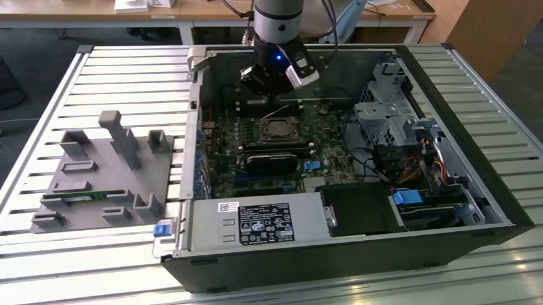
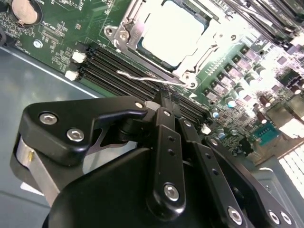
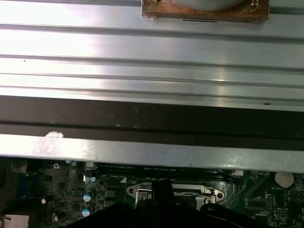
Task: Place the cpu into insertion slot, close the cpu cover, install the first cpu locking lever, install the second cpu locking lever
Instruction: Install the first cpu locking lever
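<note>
The cpu already sits in the slot mid-board, with the cover down around it, so you are on the lever step. In the second wrist view the gripper has its fingers drawn together, holding nothing, tips just beside the thin wire lever that juts out at the socket's edge. Whether the tips touch the lever, you cannot tell from here. Press on the wire, not on the cover or the memory slots beside it, and sweep it sideways under its catch while pushing down, slowly.
</note>
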Controlling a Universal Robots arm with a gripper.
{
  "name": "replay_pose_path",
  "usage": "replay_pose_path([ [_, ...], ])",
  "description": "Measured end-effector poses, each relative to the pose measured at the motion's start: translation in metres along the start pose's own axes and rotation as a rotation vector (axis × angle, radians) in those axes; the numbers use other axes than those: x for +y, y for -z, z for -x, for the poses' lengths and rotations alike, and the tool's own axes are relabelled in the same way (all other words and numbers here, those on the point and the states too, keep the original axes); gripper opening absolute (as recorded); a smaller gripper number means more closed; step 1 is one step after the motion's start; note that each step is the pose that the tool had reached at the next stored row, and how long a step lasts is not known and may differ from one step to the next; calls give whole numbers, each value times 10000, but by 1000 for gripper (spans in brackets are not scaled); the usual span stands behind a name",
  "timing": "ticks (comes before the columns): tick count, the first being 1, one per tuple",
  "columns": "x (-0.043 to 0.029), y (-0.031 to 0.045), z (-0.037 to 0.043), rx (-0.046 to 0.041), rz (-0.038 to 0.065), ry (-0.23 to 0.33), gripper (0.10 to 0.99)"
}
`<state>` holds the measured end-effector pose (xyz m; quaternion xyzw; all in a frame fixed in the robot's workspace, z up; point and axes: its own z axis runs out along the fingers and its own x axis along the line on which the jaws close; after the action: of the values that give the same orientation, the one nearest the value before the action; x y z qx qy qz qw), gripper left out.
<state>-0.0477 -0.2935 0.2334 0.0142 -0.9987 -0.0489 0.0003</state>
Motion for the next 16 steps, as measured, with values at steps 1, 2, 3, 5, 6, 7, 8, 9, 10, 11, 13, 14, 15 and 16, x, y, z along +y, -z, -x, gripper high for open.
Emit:
replay_pose_path([
  [1,0,-5,11,0,0,-1,106],
  [2,0,-9,21,0,0,-1,106],
  [3,0,-12,30,-1,1,0,106],
  [5,1,-17,47,0,1,0,106],
  [6,3,-19,52,-1,1,1,106],
  [7,5,-20,56,-1,1,0,106],
  [8,7,-21,63,0,-1,0,106],
  [9,9,-24,70,-1,1,0,106],
  [10,10,-27,78,-1,2,1,106],
  [11,12,-30,86,-1,1,1,106],
  [13,15,-38,101,-1,1,1,106],
  [14,16,-45,111,-1,1,0,106],
  [15,17,-53,122,-1,1,0,106],
  [16,18,-61,133,-1,2,0,106],
])
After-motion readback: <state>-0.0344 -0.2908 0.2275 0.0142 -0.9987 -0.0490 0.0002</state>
